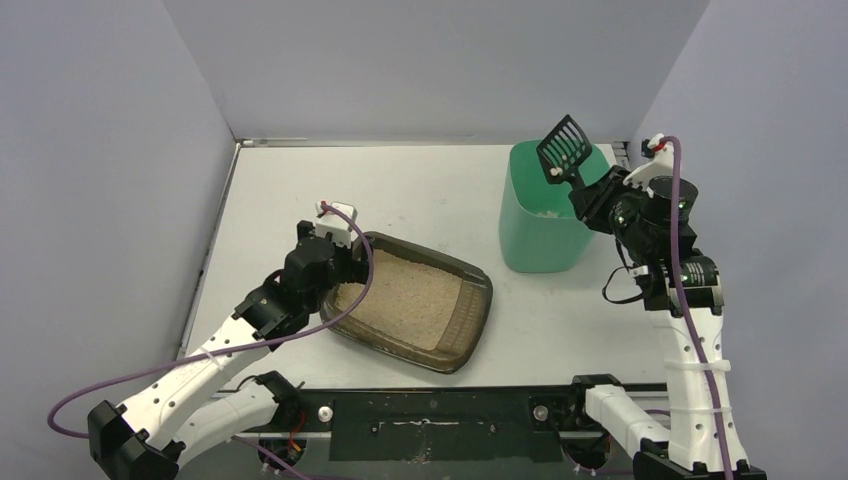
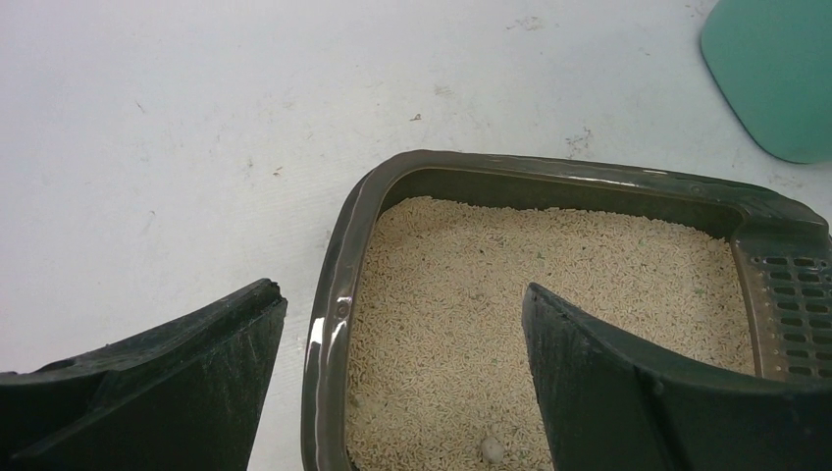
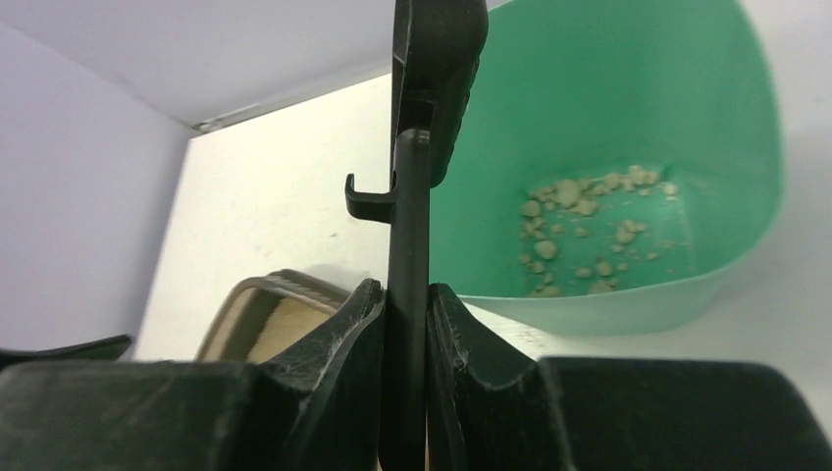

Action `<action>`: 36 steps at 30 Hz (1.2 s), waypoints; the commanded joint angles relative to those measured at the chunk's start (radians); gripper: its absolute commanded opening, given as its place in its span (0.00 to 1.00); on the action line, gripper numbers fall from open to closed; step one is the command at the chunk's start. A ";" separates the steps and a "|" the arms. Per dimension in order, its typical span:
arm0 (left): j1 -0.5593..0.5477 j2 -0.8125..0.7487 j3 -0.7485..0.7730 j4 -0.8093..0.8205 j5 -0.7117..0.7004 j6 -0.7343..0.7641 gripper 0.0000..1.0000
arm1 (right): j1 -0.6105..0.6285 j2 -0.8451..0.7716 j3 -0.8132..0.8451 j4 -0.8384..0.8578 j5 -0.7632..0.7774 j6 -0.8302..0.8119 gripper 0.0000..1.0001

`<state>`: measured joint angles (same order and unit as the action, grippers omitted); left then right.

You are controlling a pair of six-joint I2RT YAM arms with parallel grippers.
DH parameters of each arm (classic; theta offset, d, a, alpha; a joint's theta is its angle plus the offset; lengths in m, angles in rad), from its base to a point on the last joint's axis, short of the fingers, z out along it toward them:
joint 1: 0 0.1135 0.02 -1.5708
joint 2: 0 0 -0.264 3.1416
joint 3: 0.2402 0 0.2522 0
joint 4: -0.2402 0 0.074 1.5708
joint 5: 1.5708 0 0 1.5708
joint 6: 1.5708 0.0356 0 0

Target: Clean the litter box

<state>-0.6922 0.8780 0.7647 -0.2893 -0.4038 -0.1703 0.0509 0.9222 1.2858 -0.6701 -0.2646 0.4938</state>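
Note:
The dark litter box [image 1: 478, 300] with beige granules lies tilted on the table, left of centre. In the left wrist view its rim [image 2: 334, 304] runs between my open fingers, and a small pale clump [image 2: 491, 449] lies in the granules. My left gripper [image 1: 345, 270] is open, over the box's far-left rim: one finger is outside the rim and one over the granules. My right gripper [image 1: 585, 198] is shut on the handle of the black slotted scoop [image 1: 563, 147] and holds it upright over the mint-green bin [image 1: 535, 230]. The handle [image 3: 408, 294] is pinched between the fingers.
The green bin [image 3: 628, 147] holds several beige clumps [image 3: 579, 226] on its bottom. Grey walls enclose the table on the left, back and right. A black rail runs along the near edge between the arm bases.

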 commanded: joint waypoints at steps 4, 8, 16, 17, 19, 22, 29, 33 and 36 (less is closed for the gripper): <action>-0.016 -0.011 0.020 0.011 -0.036 0.017 0.89 | -0.006 0.036 0.078 -0.084 0.162 -0.258 0.00; -0.016 -0.011 0.021 0.011 -0.042 0.018 0.91 | -0.001 0.075 0.103 -0.123 0.188 -0.372 0.00; -0.016 -0.008 0.019 0.010 -0.050 0.017 0.97 | 0.155 0.106 0.116 -0.147 0.460 -0.634 0.00; -0.016 -0.007 0.017 0.011 -0.052 0.017 0.97 | 0.173 0.107 0.115 -0.146 0.501 -0.674 0.00; -0.016 -0.009 0.016 0.011 -0.057 0.017 0.97 | 0.200 0.102 0.106 -0.134 0.549 -0.756 0.00; -0.016 -0.008 0.017 0.012 -0.059 0.017 0.97 | 0.241 0.090 0.081 -0.104 0.614 -0.889 0.00; -0.015 -0.002 0.016 0.014 -0.056 0.018 0.97 | 0.420 0.126 0.061 -0.156 0.868 -1.067 0.00; -0.016 0.001 0.014 0.017 -0.051 0.022 0.97 | 0.491 0.125 0.042 -0.122 0.936 -1.109 0.00; -0.015 -0.002 0.013 0.018 -0.053 0.023 0.97 | 0.503 0.198 0.119 -0.233 0.870 -1.038 0.00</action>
<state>-0.7052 0.8810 0.7643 -0.2951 -0.4488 -0.1558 0.5396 1.0588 1.3323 -0.8253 0.5529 -0.5579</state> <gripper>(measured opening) 0.973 0.177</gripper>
